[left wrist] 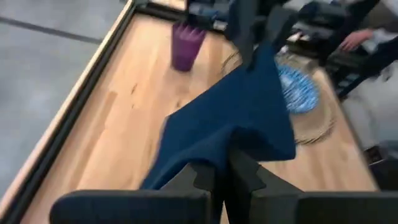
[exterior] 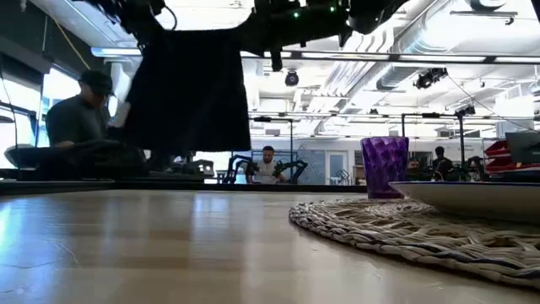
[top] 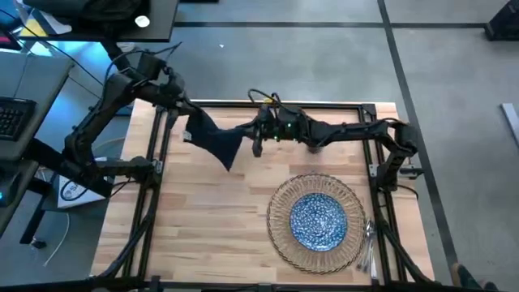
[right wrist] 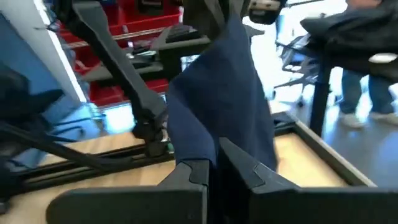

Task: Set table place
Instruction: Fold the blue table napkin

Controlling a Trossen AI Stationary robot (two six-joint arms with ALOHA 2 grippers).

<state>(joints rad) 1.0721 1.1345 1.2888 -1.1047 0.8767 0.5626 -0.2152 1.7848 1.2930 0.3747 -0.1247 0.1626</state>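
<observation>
A dark navy napkin [top: 223, 142] hangs in the air over the far part of the table [top: 203, 235], stretched between my two grippers. My left gripper [top: 190, 123] is shut on its left end and my right gripper [top: 258, 136] on its right end. In the low view the napkin [exterior: 190, 89] hangs clear of the tabletop. The blue-white speckled plate [top: 318, 219] lies on the round wicker mat [top: 280, 203] at the near right. Silver cutlery [top: 369, 239] lies beside the mat on its right. The purple cup [exterior: 386, 165] stands beyond the mat. My left gripper pinches the napkin's left end [left wrist: 229, 142] between its two fingers; one layer or several, I cannot tell. The cloth [left wrist: 236, 112] runs away from the fingers toward the other gripper, lifted clear of the table. My right gripper pinches the napkin's right end [right wrist: 208, 148] between its two fingers. The cloth [right wrist: 217, 93] runs from there toward the left gripper, with a loose part sagging below and clear of the table.
The table's black rail frame [top: 162, 146] runs along its left, far and right sides. People sit and stand in the room beyond the table [exterior: 84, 118]. Bare wood [top: 211, 219] lies left of the mat.
</observation>
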